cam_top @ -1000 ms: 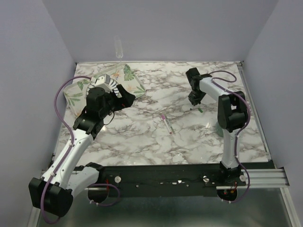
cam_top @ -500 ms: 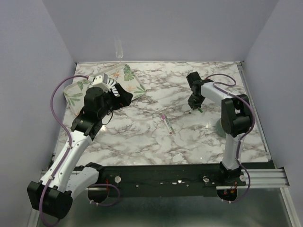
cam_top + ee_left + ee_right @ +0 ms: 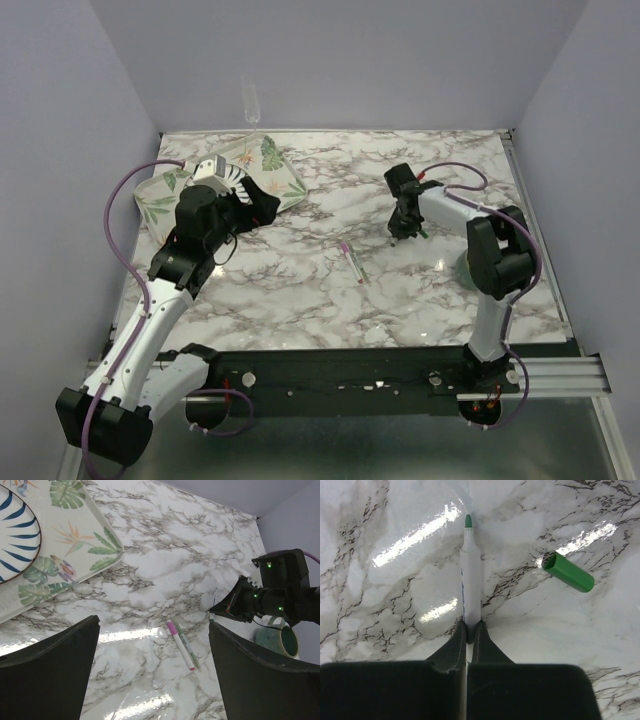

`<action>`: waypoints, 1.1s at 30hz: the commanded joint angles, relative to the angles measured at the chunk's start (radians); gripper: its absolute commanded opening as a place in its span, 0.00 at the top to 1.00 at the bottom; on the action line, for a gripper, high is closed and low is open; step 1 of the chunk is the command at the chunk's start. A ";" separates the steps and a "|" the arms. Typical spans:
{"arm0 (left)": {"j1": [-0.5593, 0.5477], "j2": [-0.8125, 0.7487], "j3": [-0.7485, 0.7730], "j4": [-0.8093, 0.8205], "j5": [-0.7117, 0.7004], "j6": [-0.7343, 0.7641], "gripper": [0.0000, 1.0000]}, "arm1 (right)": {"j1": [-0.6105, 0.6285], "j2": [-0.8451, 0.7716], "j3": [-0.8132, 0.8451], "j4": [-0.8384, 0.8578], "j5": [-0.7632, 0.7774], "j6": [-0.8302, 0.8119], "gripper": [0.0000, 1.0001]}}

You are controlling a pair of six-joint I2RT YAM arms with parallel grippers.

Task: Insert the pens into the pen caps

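My right gripper (image 3: 469, 625) is shut on the back end of a white pen (image 3: 470, 580), whose bare green tip points out along the marble. The green pen cap (image 3: 568, 573) lies on its side just right of that tip; it shows as a green speck (image 3: 424, 234) beside the right gripper (image 3: 400, 232). A second white pen (image 3: 182, 645) with a magenta cap (image 3: 171, 628) at its far end lies flat mid-table (image 3: 351, 263). My left gripper (image 3: 154, 625) hangs open above the table, left of that pen and holding nothing.
A leaf-print tray (image 3: 280, 170) holding a blue-striped plate (image 3: 225, 172) sits at the back left, just behind the left gripper (image 3: 262, 200). A teal cup (image 3: 281, 641) stands by the right arm. A clear strip shows up on the back wall.
The right gripper has closed further on the green-tipped pen and shifted left and nearer, away from the green cap. The left arm has barely moved and stays open.
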State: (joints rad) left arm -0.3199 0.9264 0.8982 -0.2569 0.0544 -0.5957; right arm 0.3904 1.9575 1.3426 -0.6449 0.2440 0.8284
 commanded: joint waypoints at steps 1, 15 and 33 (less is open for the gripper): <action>0.004 -0.018 -0.004 0.031 0.025 -0.003 0.01 | 0.010 0.038 -0.072 0.001 -0.074 -0.031 0.99; 0.001 0.077 -0.041 0.122 0.326 -0.084 0.08 | 0.013 -0.202 -0.115 0.123 -0.126 -0.126 0.99; -0.304 0.423 0.065 0.401 0.345 -0.085 0.20 | 0.122 -0.647 -0.345 0.398 -0.384 0.046 0.99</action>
State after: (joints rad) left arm -0.5964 1.3109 0.8997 0.0692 0.4088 -0.7181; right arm 0.4808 1.3842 1.0542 -0.3431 -0.0799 0.7952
